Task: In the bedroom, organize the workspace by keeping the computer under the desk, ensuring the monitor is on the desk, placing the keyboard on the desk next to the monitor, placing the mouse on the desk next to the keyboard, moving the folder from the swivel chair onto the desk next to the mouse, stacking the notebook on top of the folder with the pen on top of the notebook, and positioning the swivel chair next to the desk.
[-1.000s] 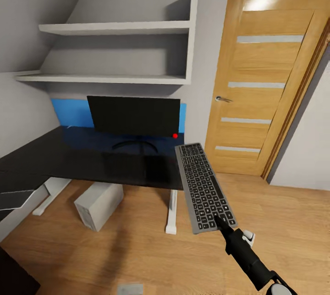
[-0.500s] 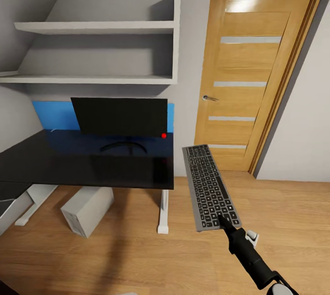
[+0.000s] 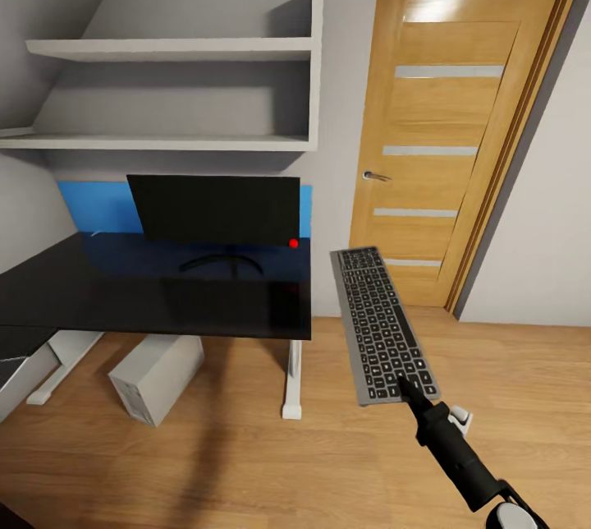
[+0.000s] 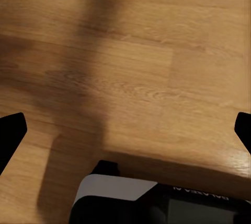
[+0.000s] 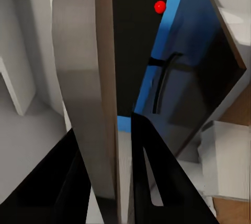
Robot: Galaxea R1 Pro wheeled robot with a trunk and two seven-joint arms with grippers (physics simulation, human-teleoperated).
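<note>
Since 0.5 s ago cam static, keyboard raised a bit and shifted toward door side; desk etc. unchanged. R gripper clamped on keyboard's near short end, held in air right of the desk, above floor, not over desktop yet. L gripper spread wide, nothing in it, pointing at wood floor. Step: keyboard to desk next to monitor. Next prob: swing left over desktop, lower flat in front of monitor base. Computer already under desk. Watch: desk edge/leg near path, long board could clip screen. Door and wall shelves behind, no issue.
</note>
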